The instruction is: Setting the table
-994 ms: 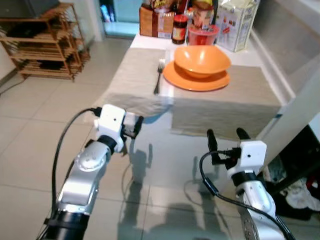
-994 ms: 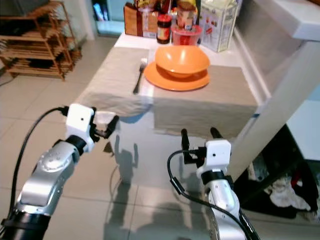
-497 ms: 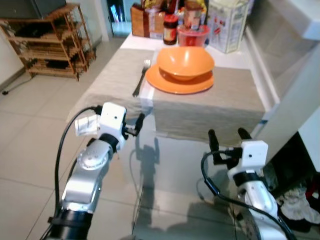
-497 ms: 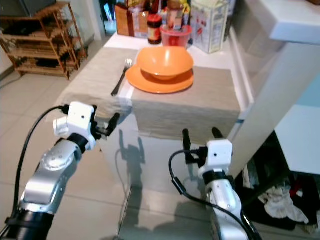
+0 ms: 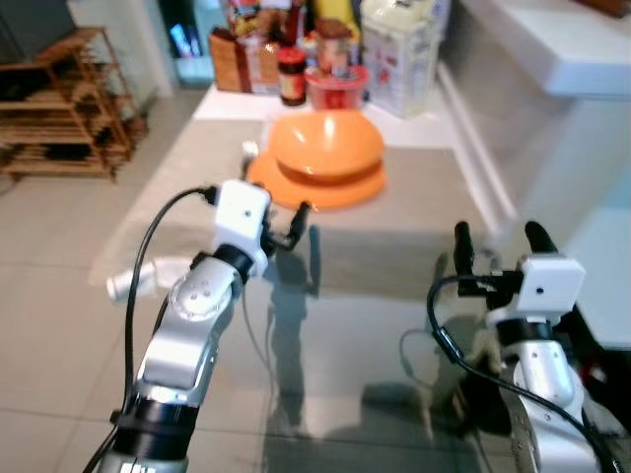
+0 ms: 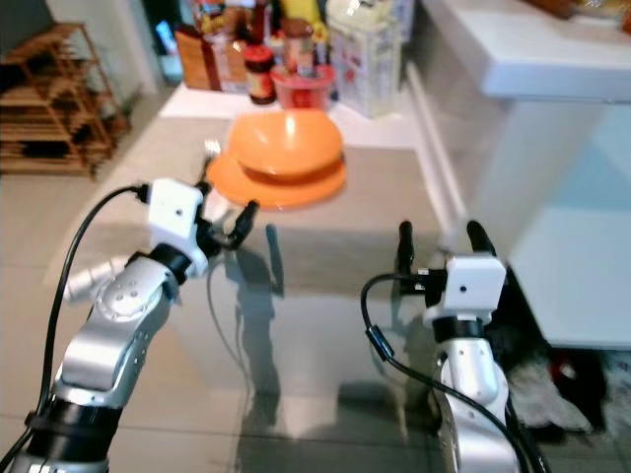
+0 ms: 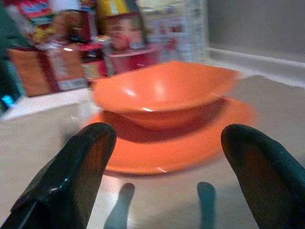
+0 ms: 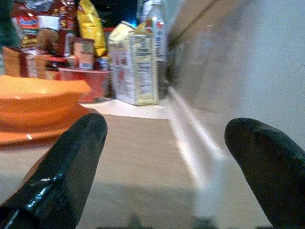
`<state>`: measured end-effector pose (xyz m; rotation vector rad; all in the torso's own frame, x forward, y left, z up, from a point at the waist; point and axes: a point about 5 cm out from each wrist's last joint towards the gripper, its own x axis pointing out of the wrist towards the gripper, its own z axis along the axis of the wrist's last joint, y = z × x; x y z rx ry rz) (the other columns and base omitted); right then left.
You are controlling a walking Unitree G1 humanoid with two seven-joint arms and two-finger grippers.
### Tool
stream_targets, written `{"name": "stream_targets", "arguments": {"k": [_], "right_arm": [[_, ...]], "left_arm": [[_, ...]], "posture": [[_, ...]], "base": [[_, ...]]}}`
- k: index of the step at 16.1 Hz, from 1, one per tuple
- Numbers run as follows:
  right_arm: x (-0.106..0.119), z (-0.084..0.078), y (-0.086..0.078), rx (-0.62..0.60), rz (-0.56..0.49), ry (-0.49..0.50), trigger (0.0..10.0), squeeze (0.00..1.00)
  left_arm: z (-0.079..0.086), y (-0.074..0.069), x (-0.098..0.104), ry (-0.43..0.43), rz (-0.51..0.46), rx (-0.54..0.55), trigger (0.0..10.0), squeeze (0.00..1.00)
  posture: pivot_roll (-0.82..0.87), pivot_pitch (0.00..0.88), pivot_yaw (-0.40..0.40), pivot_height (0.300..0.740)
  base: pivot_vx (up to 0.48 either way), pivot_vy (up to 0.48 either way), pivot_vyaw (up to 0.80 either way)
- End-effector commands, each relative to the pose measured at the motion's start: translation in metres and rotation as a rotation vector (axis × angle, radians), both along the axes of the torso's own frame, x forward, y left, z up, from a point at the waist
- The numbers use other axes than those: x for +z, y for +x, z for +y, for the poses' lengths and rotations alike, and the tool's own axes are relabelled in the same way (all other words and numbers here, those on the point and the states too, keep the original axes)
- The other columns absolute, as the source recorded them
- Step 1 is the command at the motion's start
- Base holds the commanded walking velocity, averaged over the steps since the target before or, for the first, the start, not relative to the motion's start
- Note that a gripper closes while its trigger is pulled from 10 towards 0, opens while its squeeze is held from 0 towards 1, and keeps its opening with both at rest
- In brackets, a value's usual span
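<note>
Left end effector [image 5: 293, 229] open near bowl [image 5: 326, 145]

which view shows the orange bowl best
The left wrist view: the orange bowl sits large and close on its orange plate, framed between the open left pincer. Both eye views show it smaller from above, slightly blurred. The right wrist view catches just its edge.

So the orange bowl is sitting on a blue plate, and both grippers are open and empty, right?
Not quite: the plate under the orange bowl is orange too, as the left wrist view shows. The rest holds: the left gripper and right gripper are open and empty.
</note>
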<state>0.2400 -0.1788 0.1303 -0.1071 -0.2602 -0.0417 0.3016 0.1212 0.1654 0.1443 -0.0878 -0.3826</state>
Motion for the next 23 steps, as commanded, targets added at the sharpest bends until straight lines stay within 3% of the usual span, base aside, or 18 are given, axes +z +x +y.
{"name": "stream_targets", "arguments": {"k": [1,4,8,11,12,13,15,19,23], "right_arm": [[0.001,0.008,0.002,0.020,-0.002,0.007,10.0,0.00],[-0.001,0.008,0.001,0.012,0.006,0.011,10.0,0.00],[-0.002,0.008,0.001,0.015,0.011,0.011,10.0,0.00],[-0.003,0.009,0.001,0.019,0.014,0.012,10.0,0.00],[-0.004,0.009,0.001,0.020,0.016,0.014,10.0,0.00],[-0.004,0.009,0.002,0.020,0.017,0.014,10.0,0.00],[-0.004,0.011,0.002,0.023,0.018,0.017,10.0,0.00],[-0.003,0.010,-0.001,0.023,0.009,0.009,10.0,0.00],[-0.004,0.007,-0.008,0.014,0.019,0.001,10.0,0.00]], "left_arm": [[0.009,0.001,0.002,0.020,-0.007,0.024,10.0,0.00],[0.005,0.000,0.008,0.021,-0.025,0.001,10.0,0.00],[0.007,0.008,0.025,0.006,-0.051,0.044,10.0,0.00],[0.015,0.023,0.042,-0.012,-0.029,0.091,10.0,0.00],[0.021,0.035,0.046,-0.040,0.036,0.132,10.0,0.00],[0.022,0.037,0.046,-0.044,0.046,0.137,10.0,0.00],[0.022,0.049,0.047,-0.123,0.126,0.145,10.0,0.00],[0.006,0.075,0.042,-0.435,0.419,0.069,10.0,0.00],[-0.009,0.085,0.048,-0.539,0.522,0.016,10.0,0.00]], "posture": [[-0.06,0.000,0.018,0.740],[-0.06,0.000,0.019,0.740],[-0.06,0.000,0.011,0.740],[-0.06,0.000,0.011,0.740],[-0.06,0.000,0.014,0.740],[-0.06,0.000,0.014,0.740],[-0.06,0.000,0.016,0.740],[-0.08,0.000,0.026,0.740],[-0.11,0.000,0.033,0.740]], "base": [[0.472,0.000,0.00],[0.400,0.000,0.00],[0.000,0.000,0.00],[0.000,0.000,0.00],[0.000,0.000,0.00],[0.000,0.000,0.00],[0.000,0.000,0.00],[0.000,0.000,0.00],[0.000,0.000,0.00]]}}
